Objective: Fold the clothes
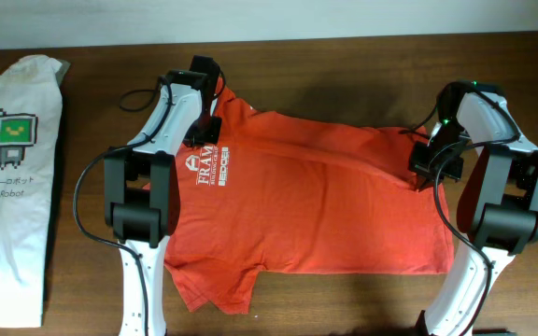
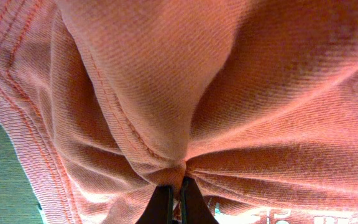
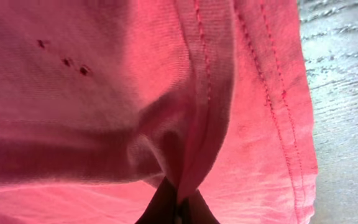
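Dark wooden table (image 1: 344, 299) carries the red-orange T-shirt (image 1: 316, 196), spread mostly flat, its white lettering (image 1: 211, 168) on its left part. At the shirt's far left shoulder the left gripper (image 2: 176, 190) pinches a bunched fold of fabric, jaws pressed together on it. At the shirt's right edge the right gripper (image 3: 178, 200) pinches a hemmed fold likewise. Well left of the shirt lies a white T-shirt (image 1: 12, 168) with a green robot print
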